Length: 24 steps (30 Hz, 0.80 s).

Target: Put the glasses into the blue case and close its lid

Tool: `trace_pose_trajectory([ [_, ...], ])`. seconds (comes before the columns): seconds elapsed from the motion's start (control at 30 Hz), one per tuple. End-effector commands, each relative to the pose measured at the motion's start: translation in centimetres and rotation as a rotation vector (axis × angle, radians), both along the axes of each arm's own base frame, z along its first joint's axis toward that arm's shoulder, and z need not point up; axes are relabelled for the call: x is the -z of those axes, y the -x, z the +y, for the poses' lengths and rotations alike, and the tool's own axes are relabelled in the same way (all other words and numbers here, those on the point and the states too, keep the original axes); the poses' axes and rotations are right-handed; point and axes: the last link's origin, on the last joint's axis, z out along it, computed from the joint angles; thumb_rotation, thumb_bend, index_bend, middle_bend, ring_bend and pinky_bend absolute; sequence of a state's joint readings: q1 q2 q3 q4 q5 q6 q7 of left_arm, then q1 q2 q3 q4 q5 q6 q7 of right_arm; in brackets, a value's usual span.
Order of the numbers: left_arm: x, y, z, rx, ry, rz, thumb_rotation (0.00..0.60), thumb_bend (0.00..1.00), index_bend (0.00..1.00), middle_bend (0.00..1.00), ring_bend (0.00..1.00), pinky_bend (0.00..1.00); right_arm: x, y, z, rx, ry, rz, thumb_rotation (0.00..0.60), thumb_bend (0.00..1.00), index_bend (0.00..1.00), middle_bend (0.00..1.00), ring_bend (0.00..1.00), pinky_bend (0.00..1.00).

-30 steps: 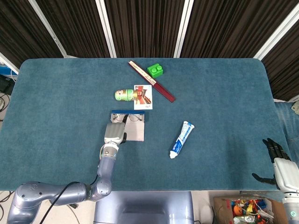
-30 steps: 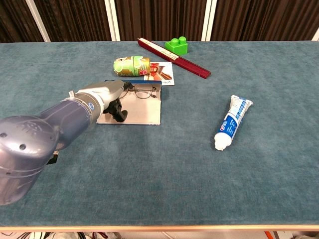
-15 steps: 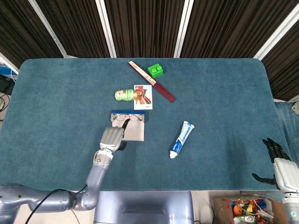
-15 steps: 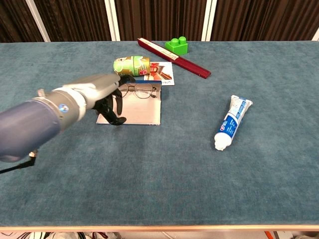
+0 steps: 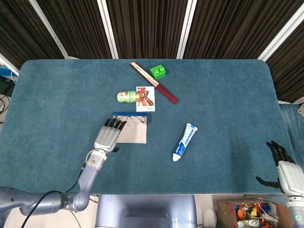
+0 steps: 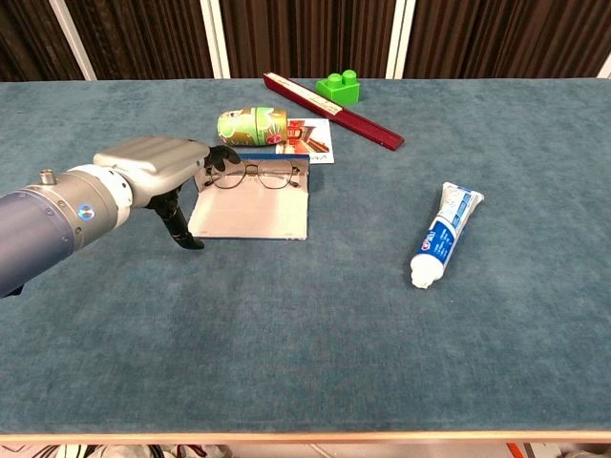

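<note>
The left hand (image 5: pixel 107 137) (image 6: pixel 158 165) hovers with its fingers stretched out and apart, holding nothing, its fingertips at the left end of the blue case (image 5: pixel 131 130) (image 6: pixel 255 206). The case lies open and flat on the table (image 5: pixel 218 104) (image 6: pixel 315 324), pale lining up, with a blue edge along its far side. The glasses (image 5: pixel 134 120) (image 6: pixel 252 175) rest folded on the far part of that lining, lenses toward the blue edge, just right of the hand's fingertips. Just beyond the case lie a green printed can (image 5: pixel 126 97) (image 6: pixel 250 125) on its side and a small picture card (image 5: pixel 145 99) (image 6: pixel 307 137) touching it. Farther beyond the case, a long dark red strip (image 5: pixel 153 81) (image 6: pixel 334 110) runs diagonally with a green building block (image 5: pixel 158 71) (image 6: pixel 339 88) just beside it. Right of the case, well apart, a toothpaste tube (image 5: pixel 185 141) (image 6: pixel 445 234) lies with its cap toward the near edge. The right hand (image 5: pixel 284 167), seen in the head view only, is far right of the case, past the table's edge, fingers spread and empty.
</note>
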<state>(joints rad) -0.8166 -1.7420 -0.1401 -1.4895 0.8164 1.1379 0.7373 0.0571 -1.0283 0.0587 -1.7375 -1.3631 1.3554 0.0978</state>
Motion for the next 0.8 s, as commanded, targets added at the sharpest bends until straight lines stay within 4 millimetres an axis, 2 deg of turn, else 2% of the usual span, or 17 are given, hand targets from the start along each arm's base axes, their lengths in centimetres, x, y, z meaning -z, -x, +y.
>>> trace_pose_trajectory([
  [0.03,0.2,-0.1,0.0,0.001,0.003,-0.002,0.6,0.11,0.1,0.14,0.05,0.1,0.0,0.0,0.0,0.001,-0.001,-0.001,0.6,0.2,0.0,0.0,0.04,0.18],
  [0.27,0.9,-1.1,-0.3,0.012,0.004,-0.041,0.6,0.11,0.14,0.18,0.05,0.11,0.0,0.0,0.0,0.0,0.0,-0.001,0.6,0.2,0.0,0.0,0.04,0.18],
  [0.63,2.5,-1.2,0.1,-0.001,0.005,0.005,0.6,0.11,0.13,0.18,0.05,0.11,0.0,0.0,0.0,-0.001,0.002,-0.003,0.6,0.2,0.0,0.0,0.04,0.18],
  [0.8,2.9,-1.5,0.1,0.016,0.003,0.018,0.6,0.15,0.17,0.18,0.05,0.11,0.0,0.0,0.0,-0.001,0.001,-0.003,0.6,0.2,0.0,0.0,0.04,0.18],
])
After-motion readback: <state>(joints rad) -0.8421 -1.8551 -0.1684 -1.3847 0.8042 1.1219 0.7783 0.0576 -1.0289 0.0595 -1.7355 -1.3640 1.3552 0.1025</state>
